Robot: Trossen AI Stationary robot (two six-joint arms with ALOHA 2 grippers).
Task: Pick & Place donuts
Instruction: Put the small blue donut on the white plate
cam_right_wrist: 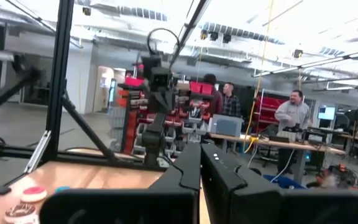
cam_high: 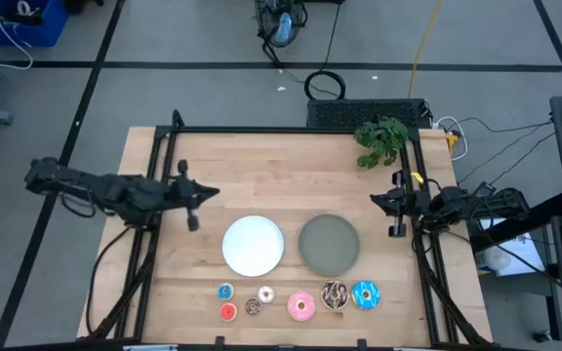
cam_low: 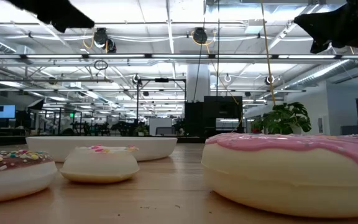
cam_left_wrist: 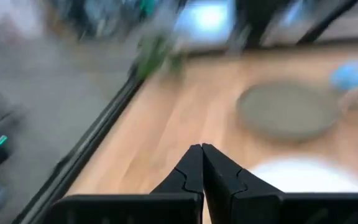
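Seven toy donuts lie in a cluster near the table's front edge. The tiny ones are blue (cam_high: 225, 291), red (cam_high: 227, 312), white-pink (cam_high: 265, 294) and brown (cam_high: 253, 307). The larger ones are pink (cam_high: 301, 306), chocolate with sprinkles (cam_high: 335, 294) and bright blue (cam_high: 365, 293). In the low view the pink donut (cam_low: 297, 168) is closest. My left gripper (cam_high: 215, 192) is shut and empty above the table's left part, pointing right; its touching fingers show in the left wrist view (cam_left_wrist: 202, 149). My right gripper (cam_high: 375, 200) is shut and empty at the right edge, pointing left; it also shows in the right wrist view (cam_right_wrist: 201, 149).
A white plate (cam_high: 253, 244) and a grey plate (cam_high: 329, 244) sit side by side mid-table, behind the donuts. A green plant (cam_high: 381, 139) stands at the far right corner. A black frame (cam_high: 291, 131) borders the table. People stand in the room beyond (cam_right_wrist: 294, 118).
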